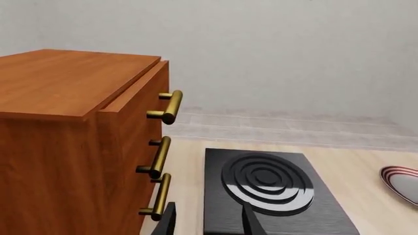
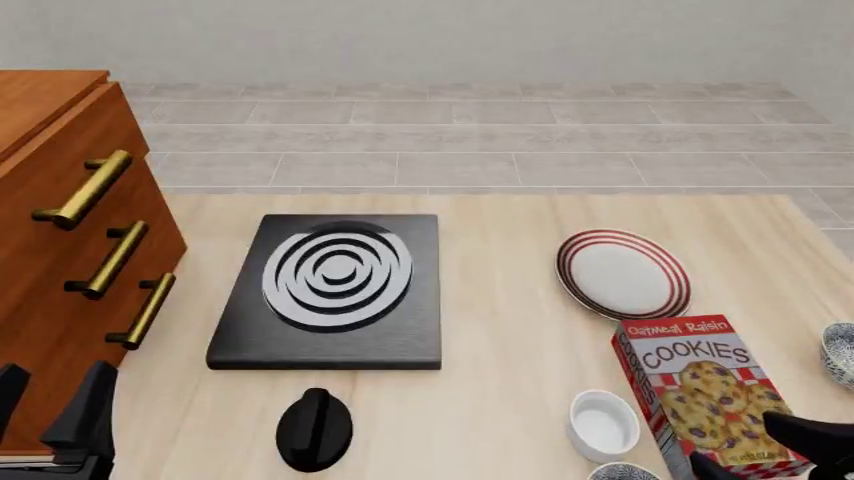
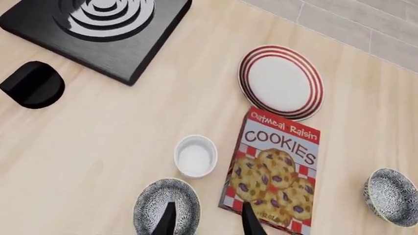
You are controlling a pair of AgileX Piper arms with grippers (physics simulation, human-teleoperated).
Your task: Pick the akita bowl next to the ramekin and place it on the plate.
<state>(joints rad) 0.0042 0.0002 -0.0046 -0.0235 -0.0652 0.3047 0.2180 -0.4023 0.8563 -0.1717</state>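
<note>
The akita bowl (image 3: 166, 207) is small and round, white with dense dark speckling inside and out; it sits near the surface's near edge, toward the right corner, just beside the plain white ramekin (image 3: 195, 155); the right claw (image 3: 207, 219) hangs above it with fingers spread, holding nothing, one finger over the bowl's rim. The red-ringed plate (image 3: 281, 82) lies beyond the cookie box (image 3: 277, 171). The left claw (image 1: 207, 223) is also spread and empty.
</note>
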